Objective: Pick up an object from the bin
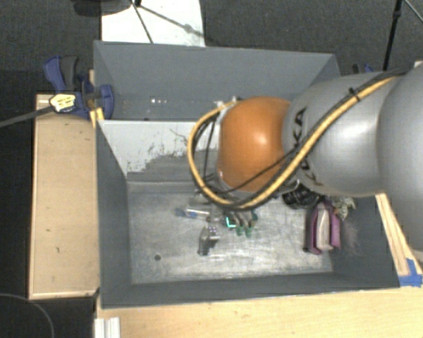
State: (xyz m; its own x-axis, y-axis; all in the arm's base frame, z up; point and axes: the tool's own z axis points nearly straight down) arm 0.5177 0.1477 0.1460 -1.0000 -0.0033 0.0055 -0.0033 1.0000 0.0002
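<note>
My gripper (224,218) hangs low over the middle of the bin floor, mostly hidden beneath the orange cover on the wrist. A small pale blue piece (193,213) lies just left of it. A small grey metal piece (209,242) rests on the floor right in front of it. Small green bits (244,226) sit close at its right side. Whether any of these touches the gripper I cannot tell.
A purple and white object (321,229) stands against the bin's right wall, with a dark thing (299,197) behind it. The big grey arm covers the bin's right rear. The left half of the floor is bare scratched metal.
</note>
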